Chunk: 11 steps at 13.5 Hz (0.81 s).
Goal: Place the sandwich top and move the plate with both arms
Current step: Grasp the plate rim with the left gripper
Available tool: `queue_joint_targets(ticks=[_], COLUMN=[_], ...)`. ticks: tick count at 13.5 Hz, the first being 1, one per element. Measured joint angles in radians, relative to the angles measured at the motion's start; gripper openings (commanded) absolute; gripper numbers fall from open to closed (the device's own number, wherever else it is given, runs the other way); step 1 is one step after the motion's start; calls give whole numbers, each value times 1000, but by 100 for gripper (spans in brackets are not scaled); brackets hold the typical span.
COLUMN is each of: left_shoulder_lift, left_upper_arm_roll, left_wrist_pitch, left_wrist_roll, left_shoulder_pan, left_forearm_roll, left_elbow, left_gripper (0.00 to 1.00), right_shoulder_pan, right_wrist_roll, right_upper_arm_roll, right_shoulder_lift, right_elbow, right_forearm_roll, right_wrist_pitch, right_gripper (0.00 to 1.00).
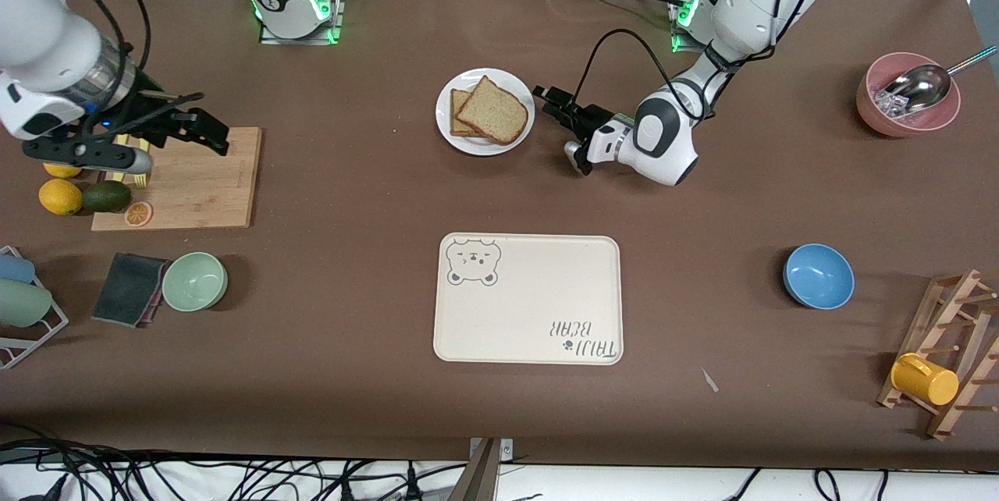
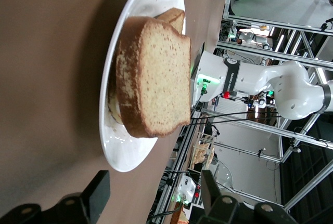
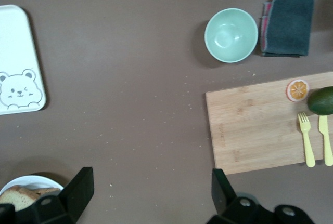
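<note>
1. My left end effector (image 1: 550,101) sits low over the table, just beside the plate (image 1: 446,120) on the side toward the left arm's end; fingers apart, nothing between them, rim not gripped.
2. The plate lies straight ahead of those fingers: in the left wrist view its rim (image 2: 112,146) fills the space in front of the two black fingertips (image 2: 97,192), a gap between rim and tips.
3. The sandwich top (image 1: 493,111) is already on the plate, lying over a lower slice (image 1: 459,104) and turned a little askew to it, domed edge pointing toward the front camera and to the right.
4. My right end effector (image 1: 204,123) hangs over the wooden cutting board (image 1: 211,189), well apart from the plate; fingers wide open, empty, this arm moving.
5. So the left arm is much nearer the plate; the right has bare table to cross to reach the rim toward its own end.
6. The cream bear tray (image 1: 531,306) lies nearer the front camera than the plate, bare table between them, nothing in the way.
7. Also around the plate, all well apart: green bowl (image 1: 194,280), dark cloth (image 1: 129,289), blue bowl (image 1: 818,275), pink bowl with scoop (image 1: 908,95).
8. Judgement: top placed; next is gripping the rim from both sides.
</note>
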Motion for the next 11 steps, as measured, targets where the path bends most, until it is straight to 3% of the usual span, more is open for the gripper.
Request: queue_joint_targets(ticks=[5, 9, 11], left_shoulder_lift=[0, 2, 5], left_upper_arm_roll=[-3, -4, -5], left_wrist_pitch=[42, 72, 107], left_wrist_roll=[-1, -1, -1], left_shoulder_pan=[-9, -13, -33], left_forearm_roll=[0, 0, 0], left_elbow=[0, 0, 0], left_gripper=[78, 73, 68], right_shoulder_pan=[0, -10, -21], right_wrist_roll=[0, 1, 1], right_upper_arm_roll=[-2, -6, -10], right_shoulder_lift=[6, 78, 95], right_elbow=[28, 160, 174], right_forearm_roll=[-24, -29, -29], right_wrist_pitch=[-16, -124, -129], right_gripper=[100, 100, 100])
